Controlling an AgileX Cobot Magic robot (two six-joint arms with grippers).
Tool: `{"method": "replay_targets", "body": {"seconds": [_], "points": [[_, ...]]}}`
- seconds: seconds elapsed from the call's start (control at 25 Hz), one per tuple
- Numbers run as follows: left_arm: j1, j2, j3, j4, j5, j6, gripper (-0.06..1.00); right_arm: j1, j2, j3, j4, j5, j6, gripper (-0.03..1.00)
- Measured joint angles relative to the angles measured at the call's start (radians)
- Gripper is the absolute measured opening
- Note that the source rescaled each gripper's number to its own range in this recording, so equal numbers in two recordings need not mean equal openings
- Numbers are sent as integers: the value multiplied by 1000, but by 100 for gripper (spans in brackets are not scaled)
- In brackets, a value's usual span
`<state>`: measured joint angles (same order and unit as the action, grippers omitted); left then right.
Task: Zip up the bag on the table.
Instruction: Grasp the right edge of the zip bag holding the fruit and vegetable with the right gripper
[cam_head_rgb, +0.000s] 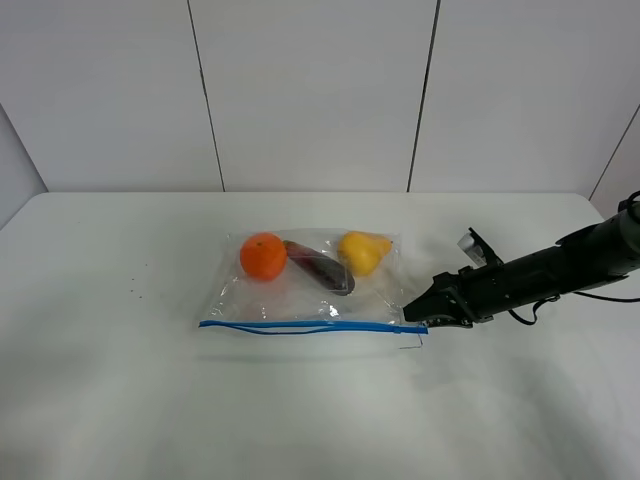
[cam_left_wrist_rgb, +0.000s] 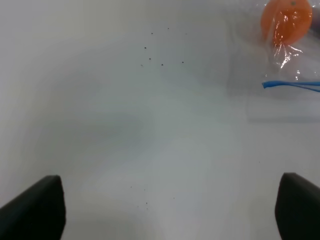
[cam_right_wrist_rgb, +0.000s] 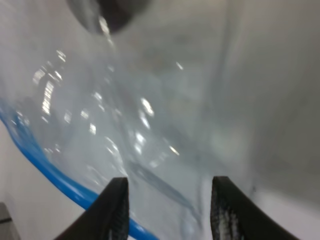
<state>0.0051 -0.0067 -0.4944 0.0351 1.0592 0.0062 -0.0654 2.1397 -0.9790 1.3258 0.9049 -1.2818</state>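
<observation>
Bag (cam_head_rgb: 300, 300) flat on bench (cam_head_rgb: 120, 380); right fingers (cam_right_wrist_rgb: 117, 210) spread around its zipper corner; left fingers (cam_left_wrist_rgb: 35, 210) spread, well away.

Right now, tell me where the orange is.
In the high view the orange sits inside the bag, at its left end, next to the eggplant.

I am counting one bag (cam_head_rgb: 300, 300), and in it one orange (cam_head_rgb: 263, 256), one eggplant (cam_head_rgb: 322, 268) and one pear (cam_head_rgb: 362, 252), on one table (cam_head_rgb: 120, 380).
</observation>
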Motion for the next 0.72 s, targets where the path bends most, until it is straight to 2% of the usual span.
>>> {"method": "replay_targets", "body": {"seconds": [0.56, 0.68, 0.72], "points": [[0, 0, 0, 0, 0, 0, 100, 0, 55, 0, 63, 33, -68, 43], [0, 0, 0, 0, 0, 0, 100, 0, 55, 0, 72, 36, -86, 30], [0, 0, 0, 0, 0, 0, 100, 0, 55, 0, 72, 36, -88, 22]]}}
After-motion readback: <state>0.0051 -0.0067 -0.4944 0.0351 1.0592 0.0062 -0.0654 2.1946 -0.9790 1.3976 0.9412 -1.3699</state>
